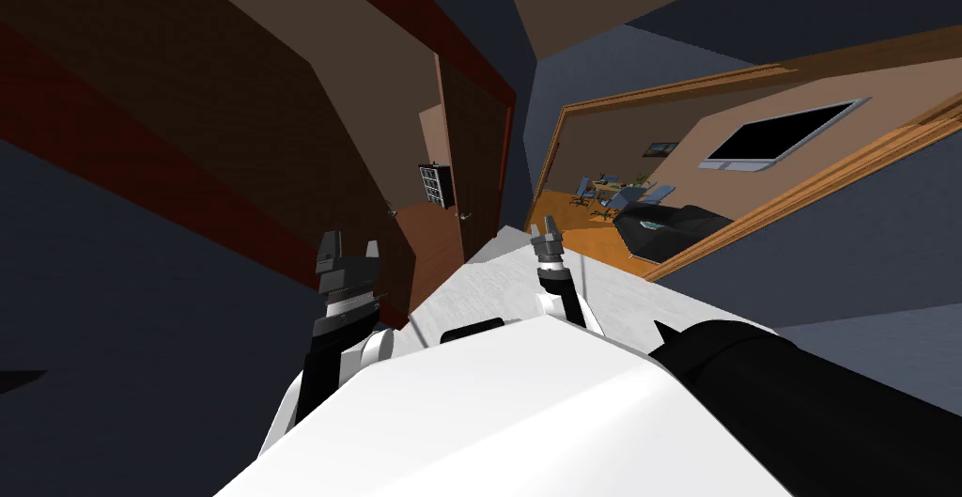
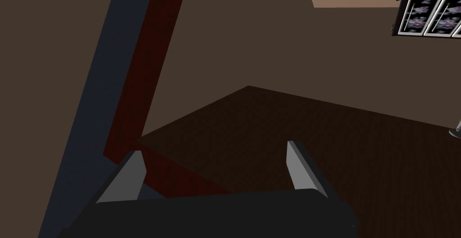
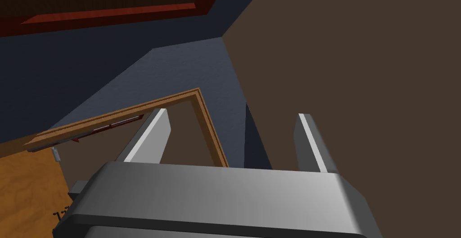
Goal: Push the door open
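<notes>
Two dark door (image 2: 337, 159) leaves ahead; orange-floored room (image 1: 575, 219) right.

Dark blue-grey walls (image 1: 845, 266) all around, and it's dim here. Off to the right, a light wood-framed opening (image 1: 827, 185) gives onto a brighter room: orange wooden floor (image 1: 564, 211), black wall screen (image 1: 784, 132), blue chairs (image 1: 615, 198) round a table, a dark sofa (image 1: 676, 225) — and a small picture (image 1: 660, 148) on the tan wall.
</notes>
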`<state>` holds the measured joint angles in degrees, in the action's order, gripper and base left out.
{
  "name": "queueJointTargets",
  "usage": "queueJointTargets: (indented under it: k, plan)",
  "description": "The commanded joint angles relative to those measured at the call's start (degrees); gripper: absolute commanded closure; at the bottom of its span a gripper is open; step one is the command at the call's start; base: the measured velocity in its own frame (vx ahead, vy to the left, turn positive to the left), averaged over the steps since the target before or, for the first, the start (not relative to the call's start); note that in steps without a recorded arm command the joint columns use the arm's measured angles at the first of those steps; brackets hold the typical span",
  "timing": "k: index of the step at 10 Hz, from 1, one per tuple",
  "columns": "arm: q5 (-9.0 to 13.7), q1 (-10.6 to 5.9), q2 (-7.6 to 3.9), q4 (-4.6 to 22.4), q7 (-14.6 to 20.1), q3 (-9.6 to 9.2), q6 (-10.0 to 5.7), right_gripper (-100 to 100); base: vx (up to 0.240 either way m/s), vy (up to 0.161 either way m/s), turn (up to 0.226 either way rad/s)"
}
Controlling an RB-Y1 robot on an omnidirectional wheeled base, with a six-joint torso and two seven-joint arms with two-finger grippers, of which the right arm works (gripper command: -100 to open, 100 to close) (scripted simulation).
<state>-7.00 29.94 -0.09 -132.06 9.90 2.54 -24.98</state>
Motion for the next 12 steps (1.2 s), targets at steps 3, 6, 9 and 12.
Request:
queueJointTargets:
  k: [3,6,9,12]
  plan:
    - [-0.1,-1.71,-0.84,4.1,0.2,-1.14,-0.95,-100,0.091,-0.013,0.012]
    - [-0.3,-3.37,-1.50,8.0,0.3,-2.25,-1.87,-100,0.143,-0.039,0.017]
    - [-0.4,-4.90,-2.03,11.7,0.5,-3.27,-2.72,-100,0.089,-0.019,0.013]
    - [-0.5,-6.63,-2.57,15.8,0.6,-4.42,-3.67,-100,0.084,-0.033,0.014]
